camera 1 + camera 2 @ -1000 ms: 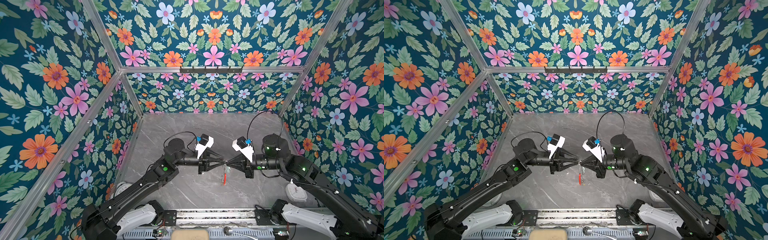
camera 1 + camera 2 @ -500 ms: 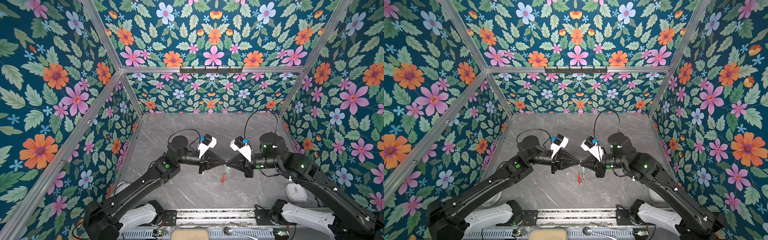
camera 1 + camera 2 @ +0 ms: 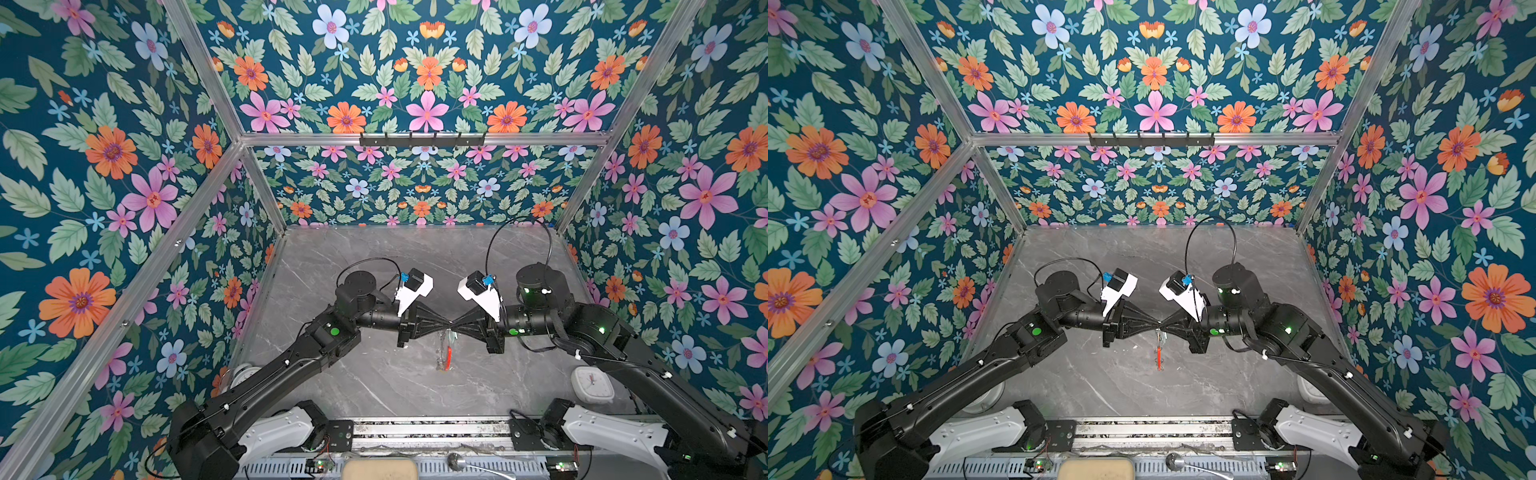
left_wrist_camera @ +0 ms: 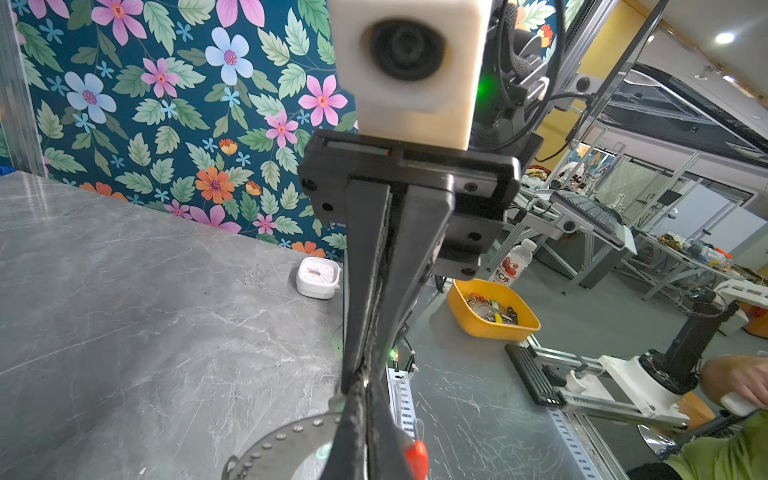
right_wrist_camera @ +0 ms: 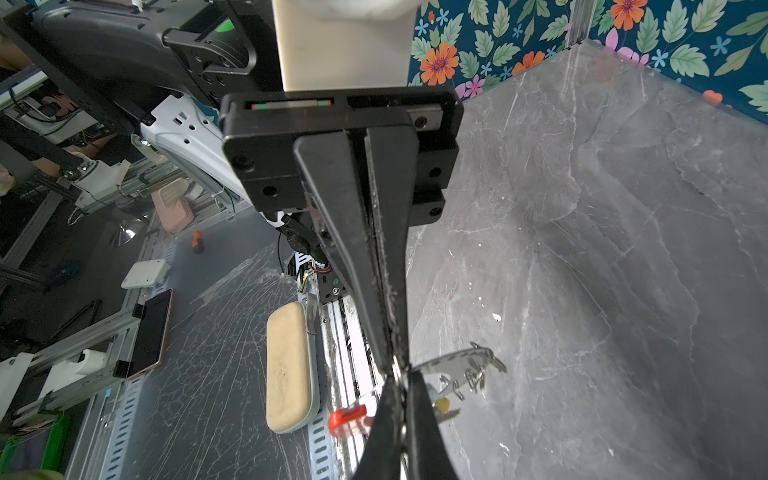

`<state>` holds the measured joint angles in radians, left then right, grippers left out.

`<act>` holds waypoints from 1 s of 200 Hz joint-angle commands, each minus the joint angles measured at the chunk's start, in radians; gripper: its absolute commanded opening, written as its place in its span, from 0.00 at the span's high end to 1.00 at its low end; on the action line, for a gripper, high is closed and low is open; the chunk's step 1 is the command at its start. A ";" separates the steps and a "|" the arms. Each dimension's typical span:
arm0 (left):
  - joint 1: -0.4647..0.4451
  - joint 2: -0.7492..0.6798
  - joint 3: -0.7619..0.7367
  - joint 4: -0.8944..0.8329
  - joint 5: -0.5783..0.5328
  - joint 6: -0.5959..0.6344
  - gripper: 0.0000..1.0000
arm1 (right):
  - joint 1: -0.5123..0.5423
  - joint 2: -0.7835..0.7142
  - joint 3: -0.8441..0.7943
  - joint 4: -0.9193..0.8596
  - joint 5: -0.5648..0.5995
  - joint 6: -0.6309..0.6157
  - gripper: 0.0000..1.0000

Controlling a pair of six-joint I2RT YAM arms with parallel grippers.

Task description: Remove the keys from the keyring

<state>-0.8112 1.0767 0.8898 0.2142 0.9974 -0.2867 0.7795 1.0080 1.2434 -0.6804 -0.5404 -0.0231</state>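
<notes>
Left gripper (image 3: 447, 323) had just nipped shut, tip to tip with right gripper (image 3: 455, 323), itself clamped on the keyring (image 3: 448, 356) dangling above table (image 3: 374, 266); keys (image 5: 441, 405) still on, right's release likely next, left's catch unclear

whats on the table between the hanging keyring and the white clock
Nothing: the grey tabletop between the keyring and the clock is bare in a top view, and the left wrist view shows it bare too.
</notes>
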 commanded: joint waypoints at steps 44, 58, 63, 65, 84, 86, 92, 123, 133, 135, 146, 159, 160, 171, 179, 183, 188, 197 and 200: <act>-0.003 -0.054 -0.081 0.251 -0.044 -0.028 1.00 | 0.000 -0.196 -0.219 0.458 0.022 0.096 0.49; -0.003 -0.061 -0.097 0.283 -0.047 -0.032 1.00 | 0.000 -0.255 -0.291 0.563 0.039 0.119 0.45; -0.003 -0.064 -0.104 0.298 -0.048 -0.038 1.00 | 0.000 -0.273 -0.315 0.595 0.046 0.127 0.44; -0.003 -0.065 -0.105 0.304 -0.048 -0.041 1.00 | 0.000 -0.279 -0.325 0.606 0.050 0.131 0.44; -0.003 -0.074 -0.116 0.332 -0.054 -0.047 1.00 | 0.000 -0.319 -0.397 0.685 0.053 0.157 0.43; -0.003 -0.076 -0.115 0.335 -0.054 -0.048 1.00 | 0.000 -0.320 -0.403 0.690 0.050 0.159 0.43; -0.002 -0.077 -0.120 0.347 -0.054 -0.050 1.00 | 0.000 -0.324 -0.420 0.709 0.042 0.167 0.43; -0.003 -0.075 -0.146 0.446 -0.027 -0.105 1.00 | 0.000 -0.317 -0.461 0.756 -0.016 0.182 0.43; -0.002 -0.070 -0.143 0.447 -0.014 -0.112 1.00 | 0.000 -0.315 -0.458 0.748 -0.037 0.172 0.44; -0.002 -0.069 -0.142 0.447 -0.012 -0.113 1.00 | 0.000 -0.314 -0.457 0.744 -0.043 0.169 0.44; -0.002 -0.064 -0.140 0.450 -0.001 -0.124 1.00 | 0.000 -0.309 -0.444 0.720 -0.062 0.151 0.44; -0.002 -0.060 -0.140 0.457 0.007 -0.137 1.00 | 0.000 -0.303 -0.430 0.694 -0.069 0.131 0.44; -0.002 -0.059 -0.140 0.459 0.008 -0.138 1.00 | 0.000 -0.302 -0.429 0.693 -0.069 0.130 0.44; -0.002 -0.053 -0.139 0.475 0.022 -0.153 1.00 | 0.000 -0.297 -0.419 0.680 -0.074 0.115 0.44; -0.003 -0.050 -0.138 0.480 0.027 -0.161 1.00 | 0.000 -0.293 -0.415 0.671 -0.081 0.105 0.45; -0.002 -0.047 -0.137 0.481 0.029 -0.165 1.00 | 0.000 -0.291 -0.411 0.664 -0.084 0.100 0.47; -0.002 -0.045 -0.135 0.484 0.030 -0.168 1.00 | 0.000 -0.287 -0.404 0.653 -0.088 0.093 0.50; -0.003 -0.046 -0.134 0.489 0.032 -0.174 1.00 | 0.000 -0.280 -0.394 0.630 -0.097 0.084 0.55; -0.003 -0.045 -0.136 0.490 0.032 -0.175 1.00 | 0.000 -0.277 -0.392 0.625 -0.102 0.080 0.57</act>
<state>-0.8131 1.0298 0.7467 0.6357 0.9993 -0.4278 0.7788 0.7193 0.8303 -0.0254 -0.6006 0.0975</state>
